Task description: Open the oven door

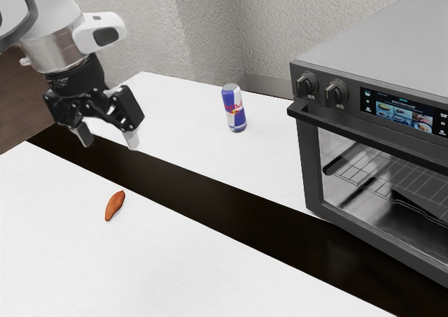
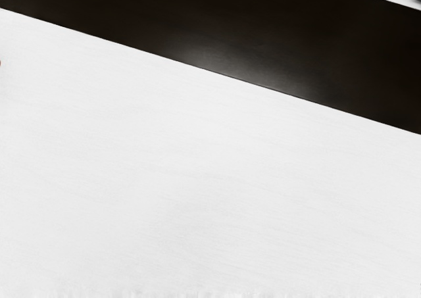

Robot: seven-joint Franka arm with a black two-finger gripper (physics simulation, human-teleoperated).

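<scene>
On the white surface (image 1: 175,261), crossed by a dark band (image 1: 210,193), a countertop oven (image 1: 392,43) stands at the exterior view's right. Its glazed door (image 1: 312,170) is shut, the front upright and flush with the body. Progress on the door: none evident. Outstanding, in my judgement: the approach, a hold on the bar handle (image 1: 364,136), and the full pull, probably outward and down, since the handle runs along the door's upper edge.

Relative position: the door lies well apart from the pincer (image 1: 108,138), toward the exterior view's right. The pincer hangs above the surface at that view's left, fingers apart, with nothing clamped between them and no contact with door or handle. The task appears to be at its opening stage, with the reach still to be made.

Smaller items: a Red Bull can (image 1: 234,108) stands upright between pincer and oven as that view shows them; a low reach could knock it. A sweet potato (image 1: 115,205) lies on the surface, near the dark band and away from the door.
</scene>
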